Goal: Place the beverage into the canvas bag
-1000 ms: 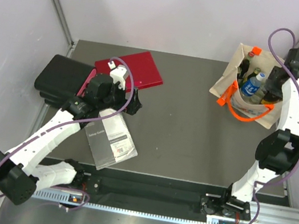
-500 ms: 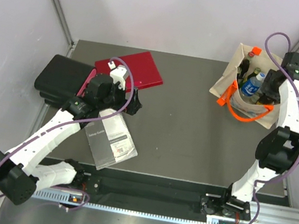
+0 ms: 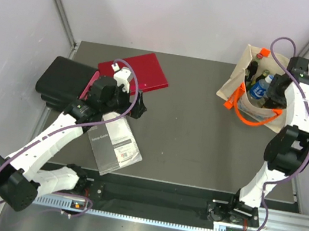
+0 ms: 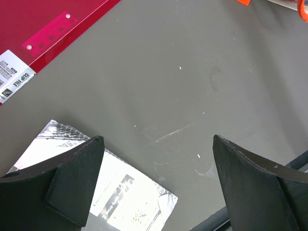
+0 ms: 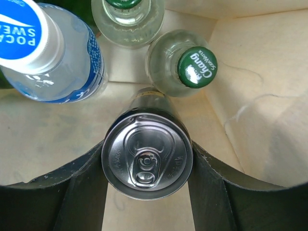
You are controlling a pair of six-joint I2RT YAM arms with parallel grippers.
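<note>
The blue cap (image 5: pixel 20 23) of the plastic bottle (image 5: pixel 72 72) reads "POCA" over "SWE", both words cut off at the picture's edge. The green cap (image 5: pixel 198 67) of the glass bottle (image 5: pixel 163 55) next to it bears "Chang" in white script, with smaller print around it too fine to read. On the red folder (image 4: pixel 48 24), a white sticker (image 4: pixel 12 77) says "CLIP FILE"; its other lines are illegible. The booklet (image 4: pixel 120 197) carries a title line and a square code, both too blurred to read. The can (image 5: pixel 147 161) shows only faint, unreadable embossing on its lid.

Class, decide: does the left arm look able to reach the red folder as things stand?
Probably yes: the left gripper hangs open close beside the red folder, with only bare table between them.
</note>
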